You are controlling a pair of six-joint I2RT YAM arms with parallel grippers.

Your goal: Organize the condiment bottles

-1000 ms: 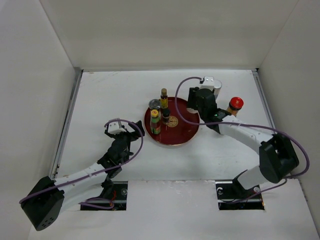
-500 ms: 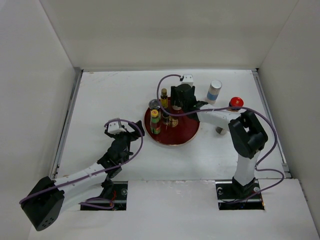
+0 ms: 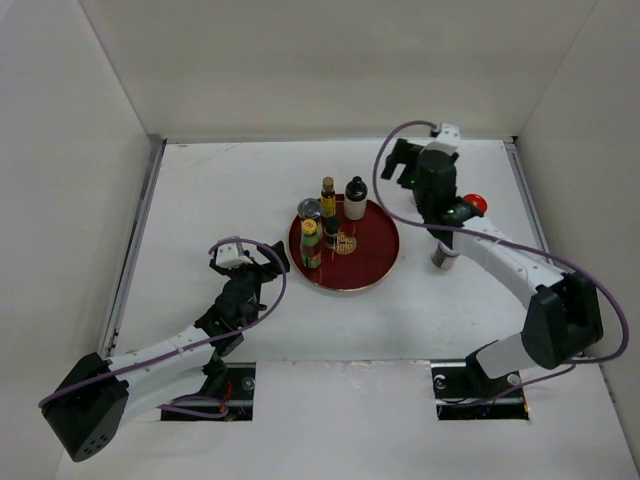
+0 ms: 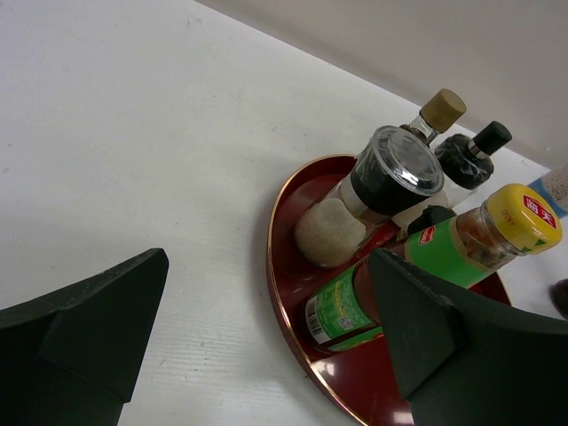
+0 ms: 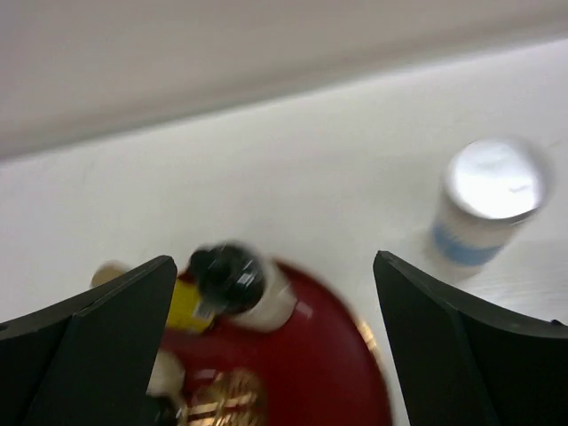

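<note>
We group bottles (image 3: 312, 243) on the tray (image 3: 365, 268) for tidiness; our left gripper (image 3: 268, 258) and right gripper (image 3: 400, 165) are wide open, empty.

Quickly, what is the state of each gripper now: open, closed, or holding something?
Left gripper: open, holding nothing.
Right gripper: open, holding nothing.
</note>
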